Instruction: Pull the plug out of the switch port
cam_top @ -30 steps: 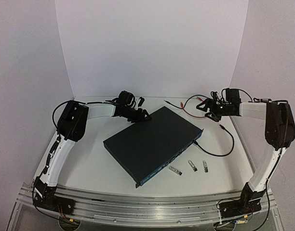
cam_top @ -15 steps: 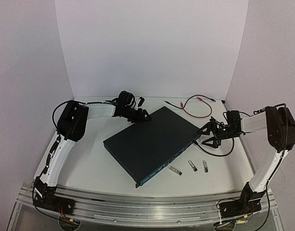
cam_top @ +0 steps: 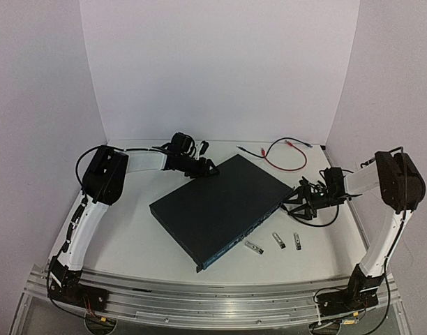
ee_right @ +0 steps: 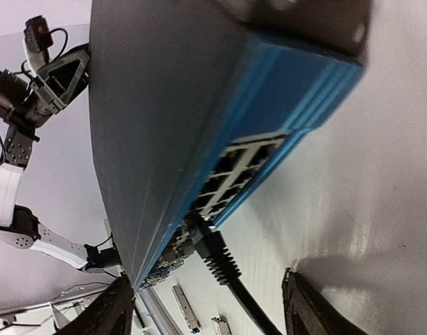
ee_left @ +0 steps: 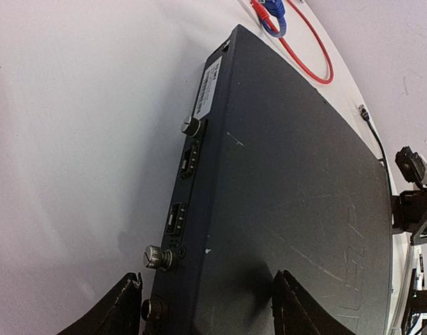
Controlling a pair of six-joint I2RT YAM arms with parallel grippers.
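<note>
The switch (cam_top: pixel 220 206) is a flat dark blue-black box lying at an angle mid-table. It also shows in the left wrist view (ee_left: pixel 290 181) and the right wrist view (ee_right: pixel 158 105). A black ribbed plug (ee_right: pixel 217 255) sits in a port on its blue front face, near the right end. Its black cable (cam_top: pixel 318 224) loops off to the right. My right gripper (cam_top: pixel 297 202) is open, and its jaws stand either side of the plug (ee_right: pixel 210 286) without touching it. My left gripper (cam_top: pixel 206 169) is open and straddles the switch's far back edge (ee_left: pixel 206 293).
A red cable (cam_top: pixel 287 157) lies at the back right. Three small metal modules (cam_top: pixel 277 239) lie on the table in front of the switch. Thumb screws (ee_left: pixel 158 257) stick out of the switch's back face. White walls close in the back and both sides.
My right arm has swung from the back right, near the red cable, down to the switch's right end, with its open jaws now around the plug. The left arm has not moved.
</note>
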